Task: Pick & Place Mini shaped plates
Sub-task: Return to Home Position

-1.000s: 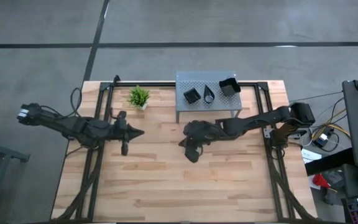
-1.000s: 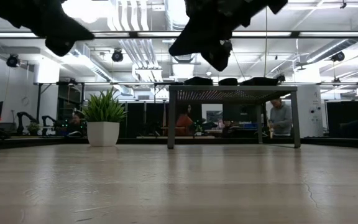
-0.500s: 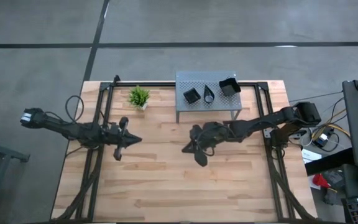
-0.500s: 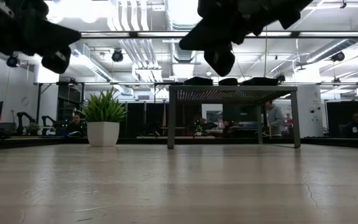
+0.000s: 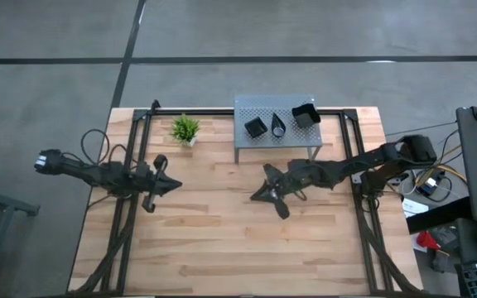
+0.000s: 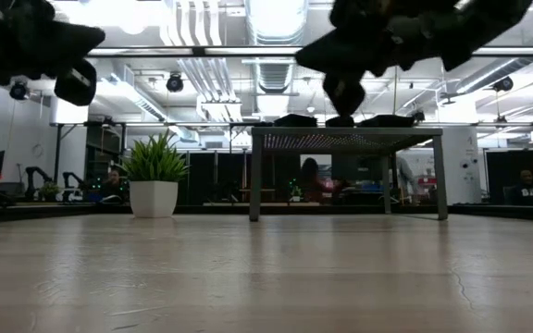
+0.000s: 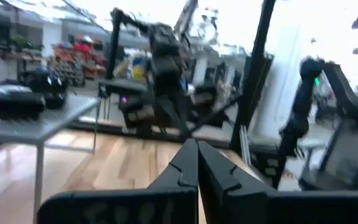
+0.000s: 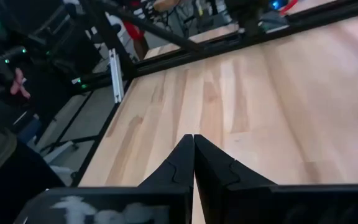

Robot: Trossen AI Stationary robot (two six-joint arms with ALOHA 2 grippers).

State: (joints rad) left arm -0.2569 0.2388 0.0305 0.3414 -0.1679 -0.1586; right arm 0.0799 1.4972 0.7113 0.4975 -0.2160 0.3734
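Timber surface [image 5: 222, 248] spreads widest before us, and at its far side stands the grey perforated shelf [image 5: 247, 106], raised on legs so that sorted ware sits apart from the working boards. Next in size come the two dark arms, both held clear above the wood. The left arm [image 5: 98, 172] reaches in from its own side, and the right arm [image 5: 354, 165] stretches across in front of the shelf. We judge this pose to belong to the return to rest, since neither arm carries anything. The left gripper [image 5: 175, 184] hangs well apart from the shelf, its fingers [image 7: 188, 165] pressed together with nothing between them. The right gripper [image 5: 255, 197] hovers near the shelf's front edge, its fingers [image 8: 182, 162] likewise closed tight and empty. The small potted plant [image 5: 185, 128] stands near the shelf on the left arm's side, out of the way and no part of the job. Smallest are the mini shaped plates, and all we can see of them lie on the shelf top, grouped by shape: a small square pile [image 5: 256, 126], a drop-shaped pile [image 5: 279, 125] in the middle, and a deeper square pile [image 5: 305, 115] towards the right arm's side. We take the grouping as deliberate, since like on like nests steadily. How many lie in each pile we cannot tell. With plates showing only on the shelf, we reckon the placing done.
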